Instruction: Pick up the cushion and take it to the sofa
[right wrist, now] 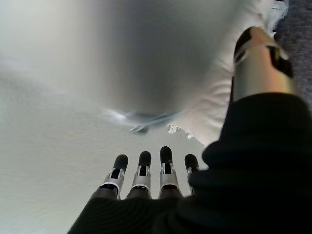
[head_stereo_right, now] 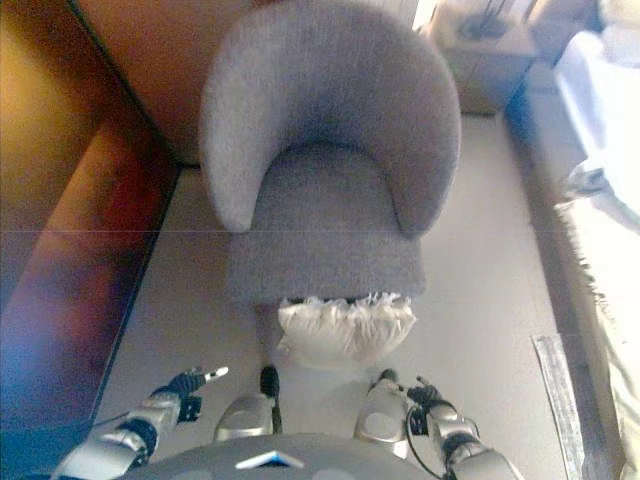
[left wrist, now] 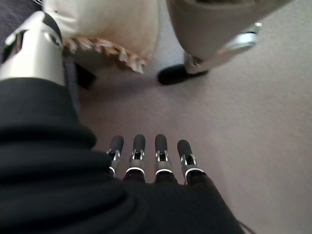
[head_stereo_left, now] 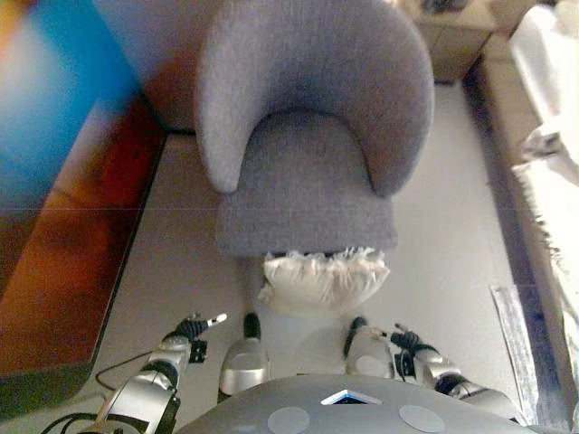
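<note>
White, one cushion (head_stereo_left: 324,280) leans against one grey armchair (head_stereo_left: 308,136), both hands empty.

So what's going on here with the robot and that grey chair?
A humanoid robot stands facing a grey upholstered tub armchair. A white cushion with a frilled edge lies on the pale floor, against the chair's front. Neither hand has it yet: the left hand and the right hand hang low, one to each side of the cushion, fingers straight and holding nothing. A light sofa runs along the right edge of the room.
</note>
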Robot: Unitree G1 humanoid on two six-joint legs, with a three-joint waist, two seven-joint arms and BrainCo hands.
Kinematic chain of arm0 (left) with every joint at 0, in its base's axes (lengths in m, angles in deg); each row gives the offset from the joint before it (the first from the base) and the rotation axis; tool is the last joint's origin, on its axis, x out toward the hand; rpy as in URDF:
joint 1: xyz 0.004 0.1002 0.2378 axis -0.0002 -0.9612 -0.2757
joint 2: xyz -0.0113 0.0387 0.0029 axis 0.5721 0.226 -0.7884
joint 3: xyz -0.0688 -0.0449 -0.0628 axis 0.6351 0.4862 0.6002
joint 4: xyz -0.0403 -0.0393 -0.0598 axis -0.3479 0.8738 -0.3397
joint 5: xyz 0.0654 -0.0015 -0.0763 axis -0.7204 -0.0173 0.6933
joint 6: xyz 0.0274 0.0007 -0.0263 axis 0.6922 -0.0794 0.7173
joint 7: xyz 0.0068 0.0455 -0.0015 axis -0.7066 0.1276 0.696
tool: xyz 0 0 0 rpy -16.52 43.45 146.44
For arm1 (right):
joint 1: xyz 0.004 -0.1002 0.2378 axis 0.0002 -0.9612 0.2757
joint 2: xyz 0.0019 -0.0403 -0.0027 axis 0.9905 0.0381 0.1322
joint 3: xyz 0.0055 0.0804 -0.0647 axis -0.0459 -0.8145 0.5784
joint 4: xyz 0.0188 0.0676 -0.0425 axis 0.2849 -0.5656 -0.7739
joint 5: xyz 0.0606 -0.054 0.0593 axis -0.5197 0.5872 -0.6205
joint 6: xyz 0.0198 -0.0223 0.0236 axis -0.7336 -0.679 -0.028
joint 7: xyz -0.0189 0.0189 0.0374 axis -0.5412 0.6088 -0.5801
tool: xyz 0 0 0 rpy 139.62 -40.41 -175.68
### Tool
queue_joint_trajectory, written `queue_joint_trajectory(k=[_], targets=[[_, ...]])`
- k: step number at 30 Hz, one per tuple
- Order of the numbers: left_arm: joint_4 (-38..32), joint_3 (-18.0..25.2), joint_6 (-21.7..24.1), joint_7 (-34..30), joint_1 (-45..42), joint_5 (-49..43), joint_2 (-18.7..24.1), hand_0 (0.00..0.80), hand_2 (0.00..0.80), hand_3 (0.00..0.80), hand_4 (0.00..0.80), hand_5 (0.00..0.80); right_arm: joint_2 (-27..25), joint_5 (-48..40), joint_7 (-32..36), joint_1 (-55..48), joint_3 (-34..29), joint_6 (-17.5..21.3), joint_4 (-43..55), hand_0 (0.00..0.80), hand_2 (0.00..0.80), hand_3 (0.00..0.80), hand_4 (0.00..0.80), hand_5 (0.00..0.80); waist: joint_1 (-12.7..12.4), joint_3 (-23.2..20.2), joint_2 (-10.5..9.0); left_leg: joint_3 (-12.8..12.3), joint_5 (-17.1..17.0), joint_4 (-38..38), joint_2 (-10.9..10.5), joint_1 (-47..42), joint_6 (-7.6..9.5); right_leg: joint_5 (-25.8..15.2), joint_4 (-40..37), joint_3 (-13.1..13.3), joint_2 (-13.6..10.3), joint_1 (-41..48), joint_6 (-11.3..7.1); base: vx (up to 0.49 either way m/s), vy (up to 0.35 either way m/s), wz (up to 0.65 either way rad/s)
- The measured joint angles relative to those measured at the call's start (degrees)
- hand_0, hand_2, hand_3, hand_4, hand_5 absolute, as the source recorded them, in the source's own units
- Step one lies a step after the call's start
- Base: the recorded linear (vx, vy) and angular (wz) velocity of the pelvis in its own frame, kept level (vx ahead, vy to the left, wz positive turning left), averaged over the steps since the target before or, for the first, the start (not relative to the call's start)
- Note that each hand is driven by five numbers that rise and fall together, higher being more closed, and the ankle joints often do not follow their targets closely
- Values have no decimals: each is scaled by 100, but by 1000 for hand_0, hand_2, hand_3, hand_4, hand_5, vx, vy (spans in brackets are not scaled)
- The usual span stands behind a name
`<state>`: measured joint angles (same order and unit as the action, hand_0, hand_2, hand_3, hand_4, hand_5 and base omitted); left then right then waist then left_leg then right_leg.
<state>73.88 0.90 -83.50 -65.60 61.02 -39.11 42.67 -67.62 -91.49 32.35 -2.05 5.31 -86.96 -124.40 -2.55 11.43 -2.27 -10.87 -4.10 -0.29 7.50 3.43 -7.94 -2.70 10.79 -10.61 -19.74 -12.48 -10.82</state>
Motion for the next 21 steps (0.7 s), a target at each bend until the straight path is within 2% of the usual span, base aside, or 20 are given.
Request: queue_joint_trajectory(k=[2, 3, 6, 10, 13, 15, 21], targets=[[-138, -17, 26, 49, -116, -20, -258, 0, 0, 0, 0, 0, -239, 40, 1, 68, 30, 4, 3, 0, 0, 0, 0, 0, -14, 67, 390, 172, 98, -158, 388, 45, -91, 28, -58, -71, 416, 30, 193, -14, -145, -32], [-223, -43, 58, 57, -121, -23, -366, 0, 0, 0, 0, 0, -392, 35, -11, 83, 107, 51, 26, 0, 0, 0, 0, 0, -14, 99, 516, 187, 105, -204, 518, 97, -98, 38, -85, -101, 544, 11, 265, -43, -49, -31], [-507, -244, 271, 91, 76, -18, -518, 0, 0, 0, 0, 0, -810, 28, -154, 177, 125, 205, 49, 0, 0, 0, 0, 0, 32, 241, 646, 199, 112, -220, 571, 312, -109, -30, -71, -173, 596, -273, 345, -107, 37, -20], [-715, -315, 592, 280, 811, 17, -412, 0, 0, 0, 0, 0, -1036, 39, -439, 554, 227, 417, 150, 0, 0, 0, 0, 0, 65, 727, 503, 214, 139, -462, 383, 979, -162, -306, 24, -151, 400, -956, 326, -131, 76, -12], [-1015, -491, 746, 416, 1304, 180, -201, 0, 0, 0, 0, 0, -995, 38, -779, 1090, 343, 497, 452, 0, 0, 0, 0, 0, 166, 1254, 496, 273, 163, -728, 223, 1441, -185, -405, 129, -45, 240, -1365, 287, -117, 44, 4], [-1146, -524, 804, 512, 1562, 218, -27, 0, 0, 0, 0, 0, -959, 38, -939, 1467, 366, 596, 686, 0, 0, 0, 0, 0, 173, 1555, 508, 321, 169, -831, 188, 1667, -177, -481, 154, 43, 215, -1611, 296, -112, 16, -5], [-1641, -714, 1289, 962, 1858, 279, 141, 0, 0, 0, 0, 0, -1071, 123, -1422, 2183, 511, 666, 1354, 0, 0, 0, 0, 0, 179, 1775, 559, 357, 168, -1046, 172, 2382, -173, -605, 210, 161, 238, -2315, 351, -94, 49, -4]])
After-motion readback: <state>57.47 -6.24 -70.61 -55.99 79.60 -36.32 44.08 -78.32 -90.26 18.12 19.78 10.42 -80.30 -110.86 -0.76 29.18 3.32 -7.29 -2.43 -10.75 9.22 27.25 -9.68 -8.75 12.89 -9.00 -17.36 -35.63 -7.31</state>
